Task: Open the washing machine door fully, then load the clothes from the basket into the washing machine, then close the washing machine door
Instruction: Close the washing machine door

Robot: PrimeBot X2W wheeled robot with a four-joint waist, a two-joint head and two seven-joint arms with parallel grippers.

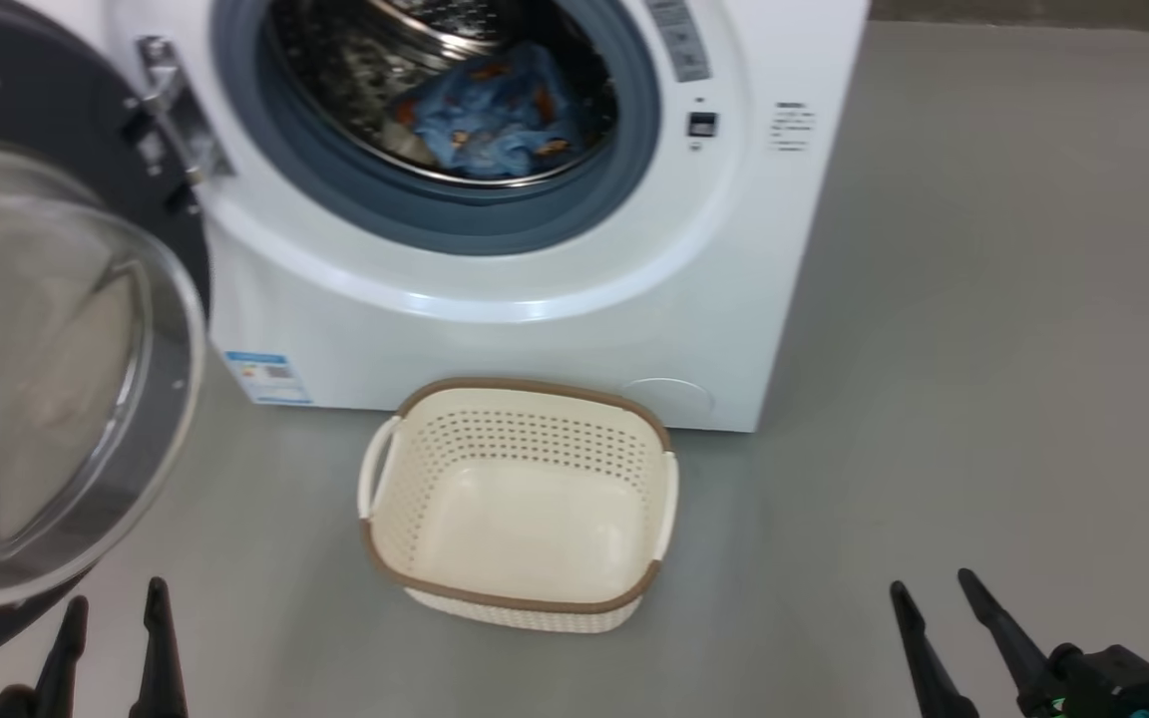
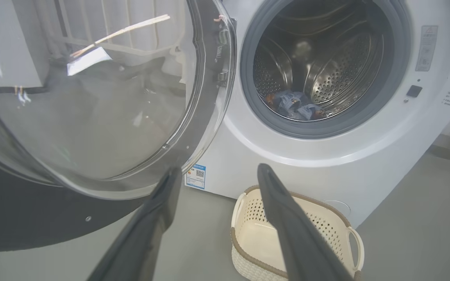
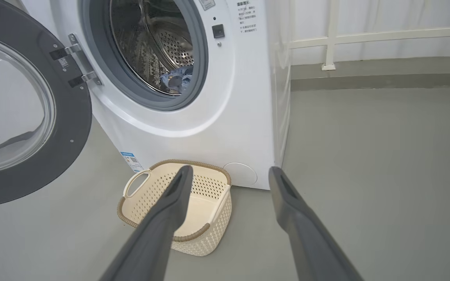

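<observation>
Both the left pincer [image 1: 114, 594] and right pincer [image 1: 930, 582] gape empty. The round, black-ringed glass washing machine door [image 1: 46, 369] stands open nearest the left.

Head: looks down — basket [image 1: 525, 439] near, washing machine [image 1: 495, 329] beyond.
Left wrist: low, close beside door [image 2: 92, 117].
Right wrist: low, farther right.
Shared: basket.

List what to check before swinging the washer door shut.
1. basket empty: ok, nothing left inside.
2. clothes lying in the drum, none over the gasket: ok.
3. washing machine door standing wide open on its hinge: ok.
4. left gripper open and empty: ok.
5. right gripper open and empty: ok.
6. Door's swing clears the basket: cannot tell.
</observation>
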